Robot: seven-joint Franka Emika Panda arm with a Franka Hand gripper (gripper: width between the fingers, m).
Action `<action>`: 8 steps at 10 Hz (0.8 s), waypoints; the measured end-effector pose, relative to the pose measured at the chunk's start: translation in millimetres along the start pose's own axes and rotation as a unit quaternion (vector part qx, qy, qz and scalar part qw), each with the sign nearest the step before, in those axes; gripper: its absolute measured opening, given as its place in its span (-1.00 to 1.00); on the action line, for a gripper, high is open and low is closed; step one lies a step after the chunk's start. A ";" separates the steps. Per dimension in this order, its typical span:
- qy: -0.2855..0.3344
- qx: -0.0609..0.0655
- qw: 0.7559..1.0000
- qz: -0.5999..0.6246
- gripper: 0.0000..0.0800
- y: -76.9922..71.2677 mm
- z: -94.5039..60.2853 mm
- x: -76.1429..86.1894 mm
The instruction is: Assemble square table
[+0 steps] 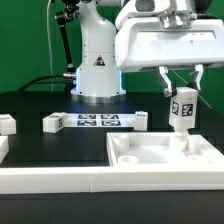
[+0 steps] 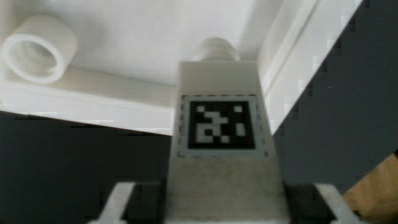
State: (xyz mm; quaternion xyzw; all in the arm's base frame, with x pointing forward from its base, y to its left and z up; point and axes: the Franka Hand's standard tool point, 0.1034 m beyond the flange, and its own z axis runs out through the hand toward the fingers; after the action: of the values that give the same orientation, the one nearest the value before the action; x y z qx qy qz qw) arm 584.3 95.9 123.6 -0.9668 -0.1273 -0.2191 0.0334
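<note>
Claw [image 1: 183, 96] grips leg [image 1: 183, 110] upright above tabletop's rim [image 1: 170, 160].

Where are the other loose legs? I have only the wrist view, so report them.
Observer: Three small white block legs lie on the black table: one, another, and a third at the exterior view's left edge.
Operator: Give the held leg's pose.
Observer: The held white tagged leg is upright over the far side of the large white square tabletop. I cannot tell whether they touch.
</note>
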 end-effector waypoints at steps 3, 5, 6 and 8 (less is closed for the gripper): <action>0.005 0.003 1.000 -0.003 -0.27 -3.1 5.9 10.3; 0.000 0.004 1.000 -0.009 -0.27 1.8 10.9 18.2; 0.000 0.004 1.000 -0.008 -0.27 3.1 11.4 21.3; 0.000 0.004 1.000 -0.009 -0.27 2.5 12.1 20.2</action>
State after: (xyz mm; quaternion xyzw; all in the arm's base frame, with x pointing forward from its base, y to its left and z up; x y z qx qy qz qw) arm 607.6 99.6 121.4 -0.9656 -0.1364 -0.2184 0.0354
